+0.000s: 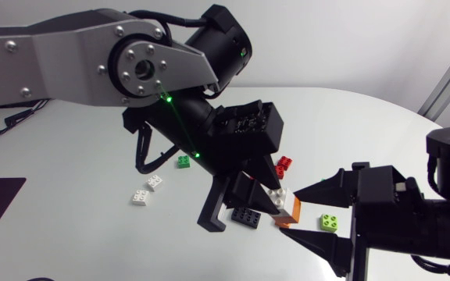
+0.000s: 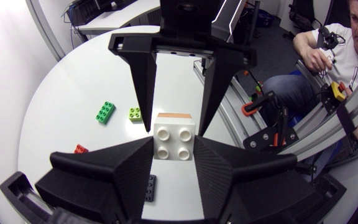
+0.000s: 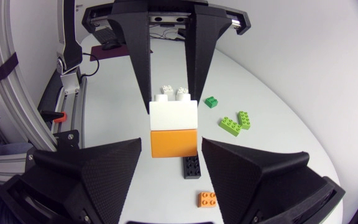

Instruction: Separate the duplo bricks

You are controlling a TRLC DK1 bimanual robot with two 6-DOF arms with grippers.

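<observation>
The left tool (image 2: 174,154) is closed on the white brick (image 2: 174,135), with one finger pressed to each side of it. An orange brick (image 3: 173,142) is stuck to that white brick's underside, and the joined pair hangs above the tabletop (image 1: 76,156) near its middle. The right tool (image 3: 171,150) faces the left one. Its fingers are spread to either side of the orange brick, with a thin gap visible at each tip, so it has hold of nothing. A black brick (image 1: 246,216) lies on the tabletop just below the pair, and a small orange brick (image 3: 207,199) lies close by. A lime brick (image 1: 329,222) sits under the right tool. A red brick (image 1: 283,165) and a green brick (image 1: 183,161) lie farther back. Two loose white bricks (image 1: 147,190) lie together on the left arm's side.
</observation>
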